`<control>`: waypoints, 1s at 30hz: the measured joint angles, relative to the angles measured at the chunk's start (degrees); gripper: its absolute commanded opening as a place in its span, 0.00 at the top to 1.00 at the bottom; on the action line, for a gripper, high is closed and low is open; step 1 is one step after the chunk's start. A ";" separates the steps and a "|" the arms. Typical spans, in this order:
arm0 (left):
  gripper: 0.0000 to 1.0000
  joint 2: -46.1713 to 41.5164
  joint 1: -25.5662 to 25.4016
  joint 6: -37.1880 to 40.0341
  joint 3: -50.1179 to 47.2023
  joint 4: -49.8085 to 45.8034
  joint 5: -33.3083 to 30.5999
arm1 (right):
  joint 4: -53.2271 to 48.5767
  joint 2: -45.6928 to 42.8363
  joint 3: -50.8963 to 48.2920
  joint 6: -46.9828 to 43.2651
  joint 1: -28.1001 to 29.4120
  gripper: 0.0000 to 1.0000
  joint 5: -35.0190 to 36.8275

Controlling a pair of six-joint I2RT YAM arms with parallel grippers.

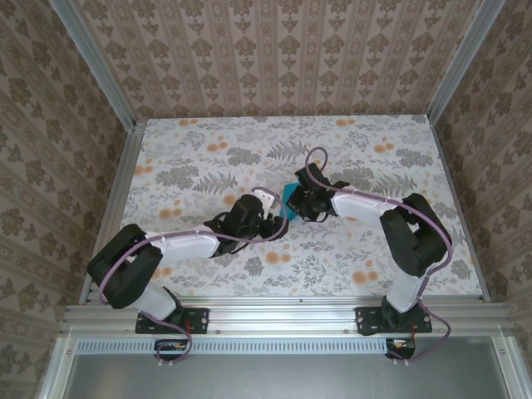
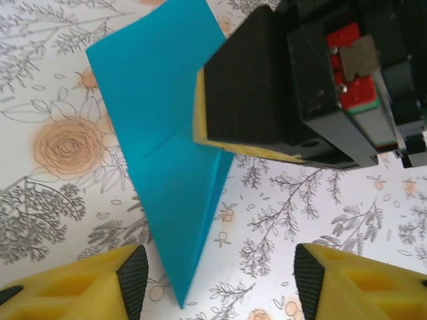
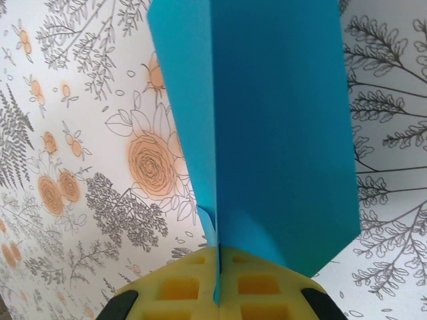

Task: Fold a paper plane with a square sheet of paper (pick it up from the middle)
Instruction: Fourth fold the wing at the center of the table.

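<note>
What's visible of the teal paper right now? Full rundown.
The teal paper is thin, plain and matte, folded into layers that narrow to a sharp point, with a crease across one face. The right claw is shut on one edge, pinching the layers, which fan apart slightly beyond the grip. The pointed end reaches between the fingers of the open left claw without touching them. The floral table lies behind it; contact there is unclear.

The sheet of paper (image 3: 280,133) is thin, smooth and matt, with crisp creases. The left gripper (image 2: 215,275) has fingers of matt yellow plastic with dull black pads (image 2: 133,277) at the tips. The table (image 2: 320,213) has a smooth, printed floral covering. The rail (image 1: 274,309) along its near edge is bare silvery metal.
</note>
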 measured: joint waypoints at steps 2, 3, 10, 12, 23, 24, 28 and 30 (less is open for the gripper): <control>0.45 0.61 0.07 0.17 0.00 0.24 -0.55 | -0.24 0.02 0.00 0.26 -0.15 0.94 -0.63; 0.46 1.25 0.09 0.20 0.00 0.63 -0.55 | -0.24 0.02 0.00 0.50 -0.22 0.94 -0.98; 0.49 6.12 0.90 -0.70 0.09 2.19 1.70 | -0.22 0.02 0.00 2.03 -0.81 0.92 -3.43; 0.53 7.13 1.27 -1.14 0.42 2.54 2.49 | -0.22 0.02 0.00 2.64 -0.96 0.91 -4.11; 0.61 9.77 1.75 -2.01 2.71 3.17 3.74 | -0.15 0.02 -0.02 4.42 -1.38 0.90 -6.64; 0.62 9.94 1.75 -2.01 2.75 3.19 3.72 | -0.15 0.02 -0.02 4.55 -1.40 0.90 -6.86; 0.65 10.82 1.62 -1.97 2.84 3.19 2.93 | -0.11 0.02 -0.07 5.03 -1.40 0.89 -7.21; 0.65 11.02 1.55 -1.77 2.84 3.19 2.23 | -0.11 0.02 -0.09 5.49 -1.40 0.88 -7.43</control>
